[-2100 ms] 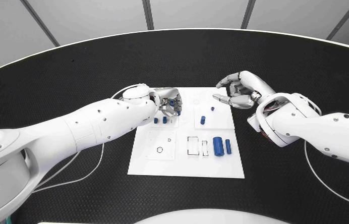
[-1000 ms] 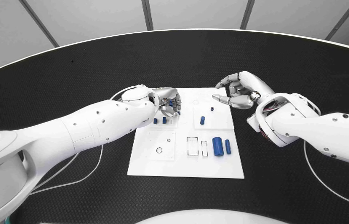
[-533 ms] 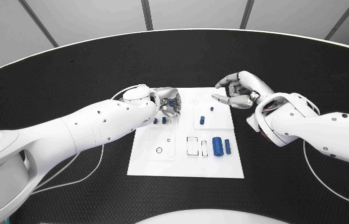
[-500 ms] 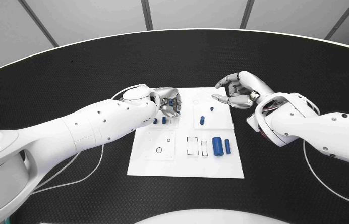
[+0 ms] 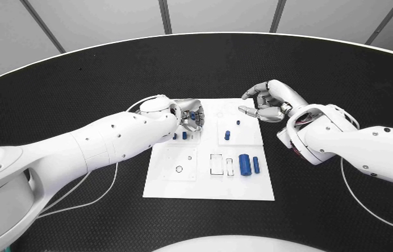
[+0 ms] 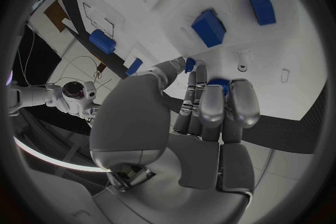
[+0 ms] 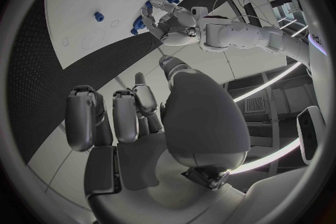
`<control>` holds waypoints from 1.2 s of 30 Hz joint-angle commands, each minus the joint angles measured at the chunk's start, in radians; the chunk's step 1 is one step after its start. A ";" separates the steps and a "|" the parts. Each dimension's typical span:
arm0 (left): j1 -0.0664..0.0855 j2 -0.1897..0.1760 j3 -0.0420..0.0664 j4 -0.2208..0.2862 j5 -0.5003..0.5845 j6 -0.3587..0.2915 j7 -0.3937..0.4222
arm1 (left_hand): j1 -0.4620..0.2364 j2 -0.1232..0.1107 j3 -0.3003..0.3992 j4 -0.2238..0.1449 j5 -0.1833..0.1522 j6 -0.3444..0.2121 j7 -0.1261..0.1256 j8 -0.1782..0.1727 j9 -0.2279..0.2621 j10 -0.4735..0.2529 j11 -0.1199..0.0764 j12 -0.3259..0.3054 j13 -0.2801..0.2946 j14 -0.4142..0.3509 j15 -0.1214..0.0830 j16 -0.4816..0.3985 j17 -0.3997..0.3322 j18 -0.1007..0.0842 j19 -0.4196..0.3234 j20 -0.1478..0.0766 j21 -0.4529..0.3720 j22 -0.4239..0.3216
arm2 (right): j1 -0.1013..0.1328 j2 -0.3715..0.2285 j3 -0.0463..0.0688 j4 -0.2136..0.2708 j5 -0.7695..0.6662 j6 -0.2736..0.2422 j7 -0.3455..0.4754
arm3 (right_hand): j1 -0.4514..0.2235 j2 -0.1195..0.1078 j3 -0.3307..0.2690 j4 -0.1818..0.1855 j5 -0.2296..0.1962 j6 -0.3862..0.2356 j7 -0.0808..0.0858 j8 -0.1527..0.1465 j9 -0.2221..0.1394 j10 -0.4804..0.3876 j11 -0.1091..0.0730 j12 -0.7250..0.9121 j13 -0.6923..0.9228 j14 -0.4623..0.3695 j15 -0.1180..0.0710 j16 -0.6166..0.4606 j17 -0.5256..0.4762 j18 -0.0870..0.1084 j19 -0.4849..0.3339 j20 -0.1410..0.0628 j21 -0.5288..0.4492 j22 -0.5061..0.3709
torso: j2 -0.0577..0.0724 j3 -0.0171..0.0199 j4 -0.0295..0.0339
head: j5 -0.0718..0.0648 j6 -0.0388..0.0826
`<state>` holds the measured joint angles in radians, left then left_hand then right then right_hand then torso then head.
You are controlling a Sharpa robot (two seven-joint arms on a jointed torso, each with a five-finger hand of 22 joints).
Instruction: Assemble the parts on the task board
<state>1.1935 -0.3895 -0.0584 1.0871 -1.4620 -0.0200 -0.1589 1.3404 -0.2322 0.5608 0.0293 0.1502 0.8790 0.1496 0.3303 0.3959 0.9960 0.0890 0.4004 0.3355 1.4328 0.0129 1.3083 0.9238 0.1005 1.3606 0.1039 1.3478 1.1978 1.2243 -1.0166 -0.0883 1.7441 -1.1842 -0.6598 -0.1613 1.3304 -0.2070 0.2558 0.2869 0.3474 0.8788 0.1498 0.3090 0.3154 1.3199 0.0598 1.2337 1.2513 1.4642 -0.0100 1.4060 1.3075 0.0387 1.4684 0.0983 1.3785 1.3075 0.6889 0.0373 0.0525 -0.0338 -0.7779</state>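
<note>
The white task board (image 5: 246, 187) lies mid-table. My left hand (image 5: 190, 114) hovers over its far left part, fingers curled, pinching a small blue part (image 6: 218, 83) at the fingertips. Just beside that hand two blue parts (image 5: 174, 135) (image 5: 185, 134) stand in the board; the left wrist view shows them as blocks (image 6: 209, 28) (image 6: 260, 5). My right hand (image 5: 266, 104) hangs over the board's far right corner, fingers curled in on nothing (image 7: 133, 117). Two small blue parts (image 5: 227, 134) (image 5: 237, 122) sit near it.
A large blue cylinder (image 5: 245, 165) and a thinner one (image 5: 256, 164) lie on the board's right side, next to rectangular slots (image 5: 218, 164). A round hole (image 5: 178, 169) is at the near left. Black table (image 5: 82, 93) surrounds the board.
The left hand has shifted slightly over the board's far left part. The right hand and the parts on the board have stayed put.
</note>
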 commanded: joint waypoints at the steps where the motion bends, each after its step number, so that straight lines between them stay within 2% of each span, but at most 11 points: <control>1: 0.000 0.001 0.000 -0.001 0.000 0.001 -0.001 | 0.000 0.014 0.006 0.002 0.003 0.008 0.002 0.003 -0.001 0.009 0.001 -0.001 -0.175 0.000 -0.002 0.004 -0.001 -0.015 0.005 -0.001 0.001 0.002 | 0.000 0.001 0.000 0.000 0.000 0.000 0.000 | 0.003 0.004 0.006 0.002 0.004 0.002 -0.005 0.004 -0.001 0.006 -0.001 0.007 0.002 0.043 -0.006 0.000 0.011 0.005 0.016 -0.008 0.002 0.167 | 0.000 -0.0002 -0.0001 | -0.001 0.000; 9: 0.000 0.002 0.000 -0.003 0.000 0.006 -0.008 | 0.006 0.026 0.019 0.004 0.001 0.021 -0.003 0.004 -0.002 0.029 -0.005 0.001 -0.174 0.000 -0.007 0.005 -0.004 -0.016 0.009 -0.005 0.005 0.007 | 0.000 0.000 0.000 0.000 0.000 0.000 0.000 | 0.003 0.004 0.006 0.002 0.005 0.002 -0.005 0.004 -0.001 0.007 -0.001 0.008 0.003 0.042 -0.006 -0.001 0.010 0.005 0.016 -0.008 0.003 0.167 | 0.000 -0.0006 0.0012 | -0.002 0.000; 18: 0.000 0.003 0.000 -0.002 -0.017 0.009 -0.013 | 0.047 0.041 0.065 -0.027 0.001 0.034 -0.004 -0.003 -0.005 0.058 -0.011 -0.006 -0.176 -0.001 -0.014 0.006 -0.009 -0.018 0.013 -0.013 0.010 0.015 | 0.000 0.000 0.000 0.000 0.000 -0.001 0.001 | 0.003 0.004 0.007 0.002 0.007 0.003 -0.005 0.005 -0.001 0.009 -0.001 0.010 0.004 0.043 -0.006 0.000 0.011 0.005 0.016 -0.008 0.002 0.167 | 0.000 -0.0005 -0.0003 | -0.003 -0.001; 27: 0.000 0.002 0.000 0.000 -0.022 -0.007 -0.011 | 0.071 0.046 0.117 -0.066 0.003 0.050 0.000 -0.013 -0.010 0.083 -0.008 -0.023 -0.177 -0.001 -0.013 0.007 -0.013 -0.020 0.018 -0.014 0.019 0.027 | 0.000 -0.001 0.000 0.001 0.000 -0.003 0.002 | 0.003 0.004 0.007 0.002 0.009 0.004 -0.006 0.006 -0.001 0.011 -0.001 0.012 0.007 0.043 -0.006 0.000 0.011 0.005 0.017 -0.008 0.003 0.167 | 0.000 -0.0009 0.0008 | -0.004 -0.001; 36: 0.000 -0.003 0.000 0.006 -0.022 -0.027 -0.005 | 0.067 0.044 0.123 -0.070 0.002 0.056 0.001 -0.015 -0.011 0.089 -0.009 -0.026 -0.177 -0.002 -0.013 0.007 -0.014 -0.020 0.019 -0.014 0.021 0.029 | 0.000 -0.001 0.000 0.002 0.000 -0.004 0.003 | 0.003 0.004 0.007 0.002 0.009 0.004 -0.006 0.006 -0.001 0.011 -0.001 0.012 0.007 0.043 -0.006 0.000 0.011 0.005 0.017 -0.008 0.003 0.167 | 0.000 -0.0012 0.0000 | -0.002 0.001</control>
<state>1.1935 -0.3918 -0.0584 1.0926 -1.4845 -0.0463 -0.1646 1.4226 -0.1769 0.6861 -0.0471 0.1565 0.9261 0.1499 0.3138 0.3836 1.0800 0.0766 0.3796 0.3359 1.4327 0.0057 1.3122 0.9105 0.1005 1.3717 0.0928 1.3642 1.2258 1.2243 -1.0179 -0.0883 1.7459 -1.1842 -0.6639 -0.1585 1.3304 -0.2070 0.2586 0.2898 0.3516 0.8788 0.1498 0.3089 0.3156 1.3241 0.0556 1.2430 1.2571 1.4642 -0.0100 1.4060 1.3077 0.0386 1.4648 0.0947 1.3785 1.3074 0.6889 0.0361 0.0527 -0.0376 -0.7778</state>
